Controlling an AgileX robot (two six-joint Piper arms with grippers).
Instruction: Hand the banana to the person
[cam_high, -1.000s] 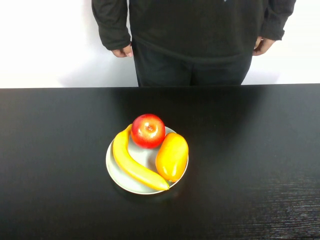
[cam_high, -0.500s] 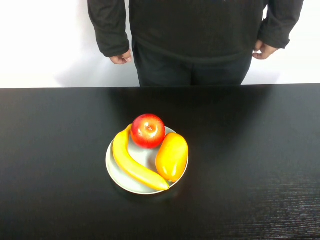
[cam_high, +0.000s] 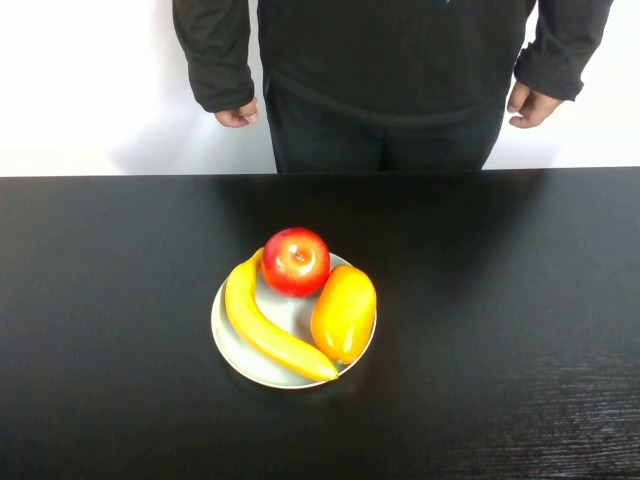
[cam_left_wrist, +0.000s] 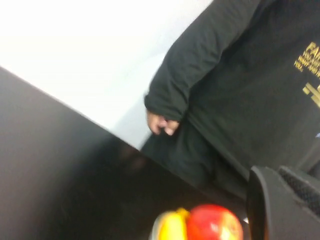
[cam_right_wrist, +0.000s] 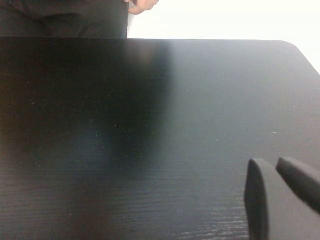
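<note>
High view: raised on robot's side, angled down over the black table (cam_high: 520, 330) toward the person (cam_high: 385, 70). Left wrist view: low, close, tilted, facing the person. Right wrist view: low over bare tabletop, facing far edge. All three share table and person.

A black bench (cam_high: 520, 330) with faint wood grain is filling the lower view, its surface catching dull reflections (brightest toward its near right corner). Behind the bench's far edge, a plain white wall (cam_high: 90, 80) is glowing under bright, even light.
</note>
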